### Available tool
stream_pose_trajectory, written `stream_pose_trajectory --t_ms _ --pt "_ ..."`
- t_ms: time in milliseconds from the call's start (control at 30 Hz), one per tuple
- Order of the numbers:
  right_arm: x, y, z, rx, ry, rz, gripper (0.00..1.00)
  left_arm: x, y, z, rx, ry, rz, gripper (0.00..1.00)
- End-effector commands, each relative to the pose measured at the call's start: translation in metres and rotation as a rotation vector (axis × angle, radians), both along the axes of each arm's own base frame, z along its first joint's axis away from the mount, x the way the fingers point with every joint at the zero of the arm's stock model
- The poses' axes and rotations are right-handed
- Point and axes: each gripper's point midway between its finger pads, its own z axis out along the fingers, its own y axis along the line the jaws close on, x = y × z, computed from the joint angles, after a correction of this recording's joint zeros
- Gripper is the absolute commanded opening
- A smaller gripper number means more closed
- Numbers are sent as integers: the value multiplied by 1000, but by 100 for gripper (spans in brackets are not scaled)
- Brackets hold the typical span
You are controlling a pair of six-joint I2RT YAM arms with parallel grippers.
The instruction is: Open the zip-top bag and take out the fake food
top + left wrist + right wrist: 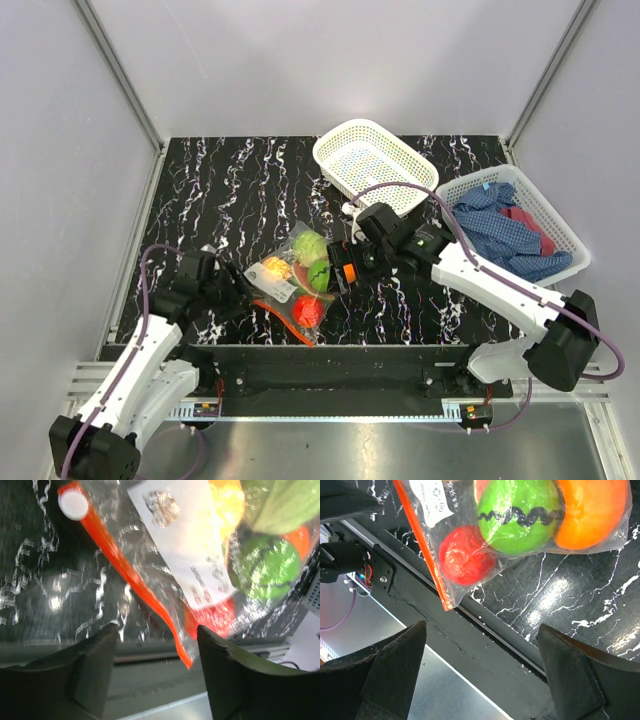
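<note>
The zip-top bag (290,278) lies shut on the black marbled table near its front edge. Its orange-red zip strip (131,582) has a white slider (73,504) at one end. Inside the bag is the fake food: a pale green cabbage (308,243), a green fruit (520,512), an orange ball (592,510) and a red tomato (465,562). My left gripper (157,642) is open at the bag's left, and the strip lies below its fingers without being pinched. My right gripper (480,647) is wide open and empty, just right of the bag.
An empty white lattice basket (330,148) stands at the back centre. A second white basket (572,255) at the right holds blue and red cloths (500,232). The table's metal front rail (485,645) runs just below the bag.
</note>
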Motion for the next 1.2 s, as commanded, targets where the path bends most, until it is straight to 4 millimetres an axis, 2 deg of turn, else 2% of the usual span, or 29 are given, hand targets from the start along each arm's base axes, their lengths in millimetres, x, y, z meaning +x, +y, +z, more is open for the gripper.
stream_pose_trajectory --t_ms 0,133,233,367,467,600,633,700,733,767,900,933,1000,1033,1133,1167 --pt "6 7 37 93 -110 13 100 30 -2 -3 -64 -158 69 64" --pt "2 2 46 109 -119 -4 100 35 7 -5 -103 -271 161 62" --pt "-6 -7 44 104 -109 -16 100 42 13 -5 -118 -332 217 60" --pt "-12 -17 43 100 -105 -36 100 51 9 -13 -204 -414 254 57" --pt "-15 -20 44 102 -99 -47 100 50 9 -27 -225 -381 281 54" --pt "-14 -23 47 94 -103 -56 100 52 14 -32 -196 -388 293 49" --pt "-14 -22 48 93 -101 -55 100 55 14 -30 -194 -403 291 44" --pt "-14 -21 47 88 -95 -50 100 57 11 -29 -194 -410 267 27" --pt "-14 -20 47 86 -91 -45 100 59 10 -26 -190 -414 256 0" --pt "-13 -20 47 81 -95 -38 100 59 10 -26 -183 -407 250 0" --pt "-7 -19 46 62 -115 -31 100 60 2 -10 -156 -423 151 0" --pt "-5 -17 49 63 -126 -27 100 63 0 5 -146 -453 118 0" --pt "-1 -14 52 60 -142 -15 100 64 -4 23 -145 -484 73 0" --pt "2 -10 57 68 -155 -3 100 69 -6 51 -134 -547 34 0" --pt "13 -2 70 74 -203 21 100 72 -16 83 -117 -609 -85 0" --pt "15 0 73 73 -220 40 100 76 -21 103 -120 -635 -123 0"
